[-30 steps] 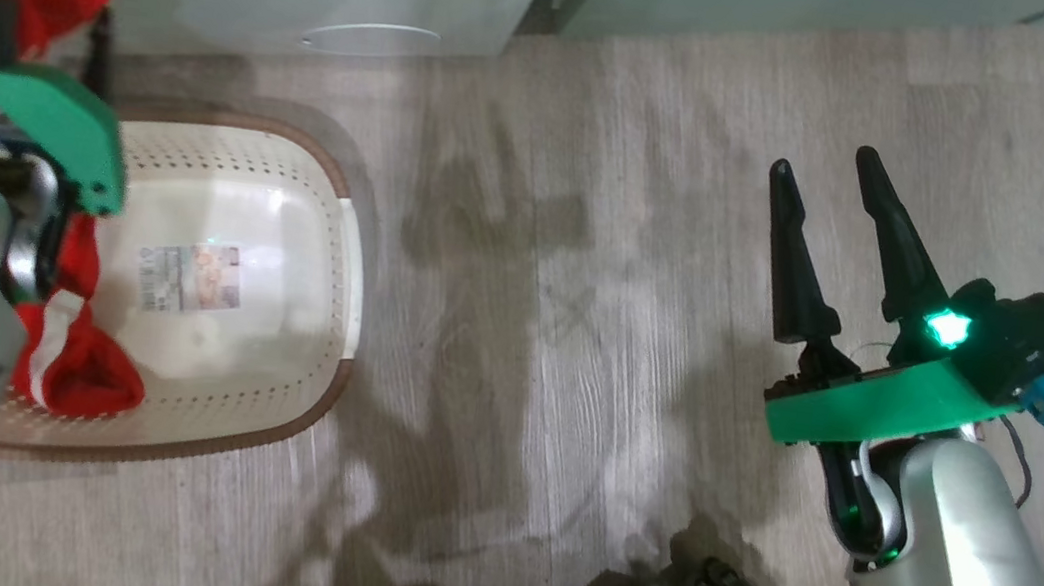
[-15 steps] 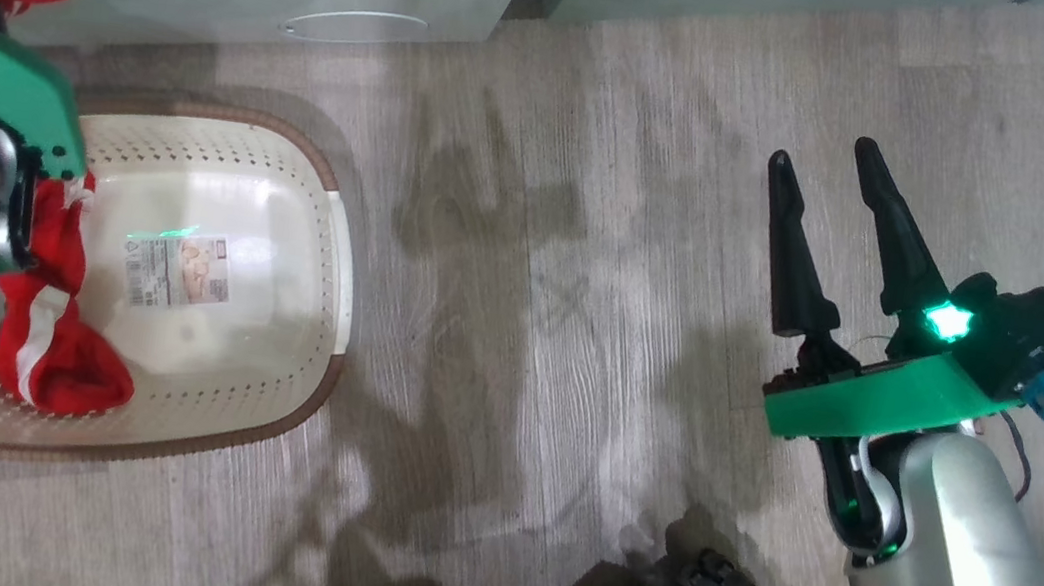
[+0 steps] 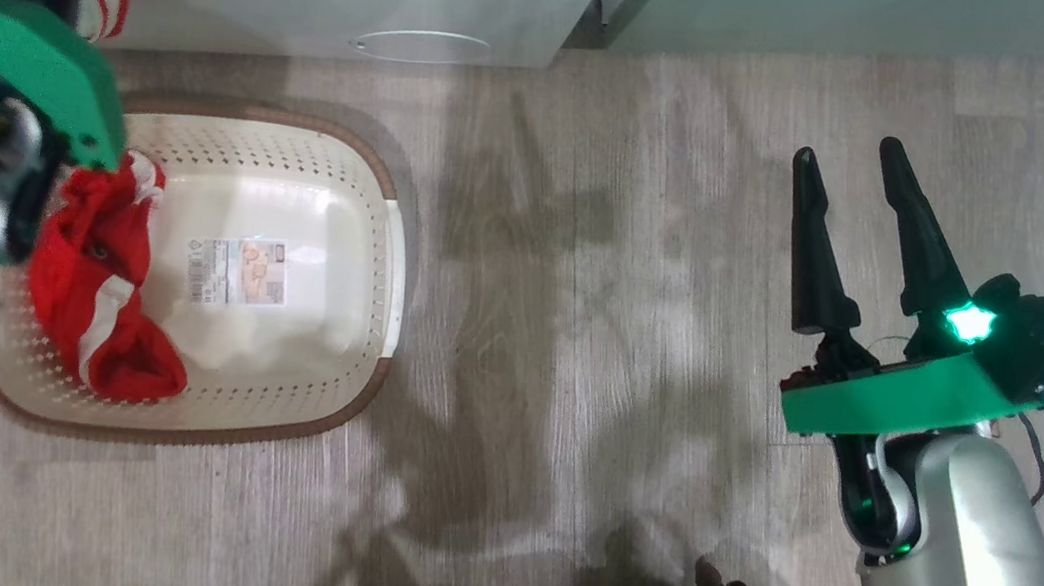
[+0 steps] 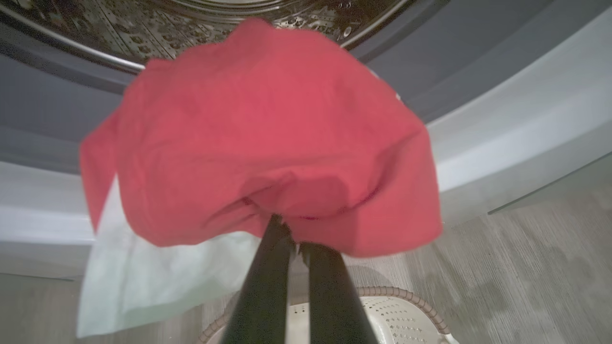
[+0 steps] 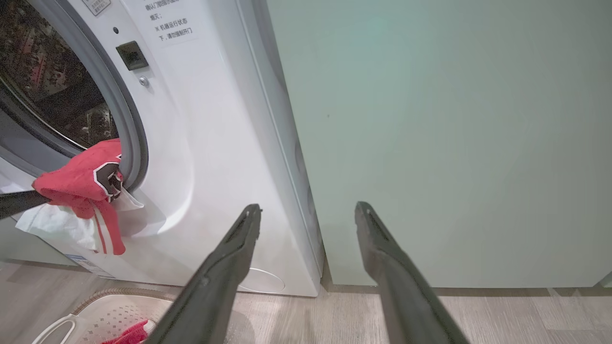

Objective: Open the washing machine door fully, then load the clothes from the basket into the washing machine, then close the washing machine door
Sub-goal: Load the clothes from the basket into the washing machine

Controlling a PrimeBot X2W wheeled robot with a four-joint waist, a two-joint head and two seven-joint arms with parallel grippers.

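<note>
1. Fingers (image 4: 265, 286) of the left gripper (image 4: 293, 236) are pressed together on a fold of a red garment (image 4: 267, 134); the cloth bunches at the fingertips and spreads wide beyond them.
2. This red garment sits at the mouth of the washing machine (image 5: 201, 143), against the lower part of the grey gasket (image 4: 43, 110); the steel drum (image 4: 143, 24) lies just beyond it; in the right wrist view a white-striped end and a pale flap droop over the machine's white front, outside the opening.
3. The basket (image 3: 298, 153) stands on the floor (image 3: 583, 291) just in front of the machine, partly under the left arm; a second red garment (image 3: 103, 298) with white stripes lies crumpled against the basket's left wall; a label sticker (image 3: 240, 271) shows on its bottom.
4. The right gripper (image 3: 847, 150) has its fingers spread well apart with nothing between them; it hangs over bare floor, well apart from the basket; its wrist view looks at the seam between the machine and a pale green cabinet (image 5: 430, 143).
5. A round cap (image 5: 260, 281) sits low on the machine's front, near the corner beside the cabinet.
</note>
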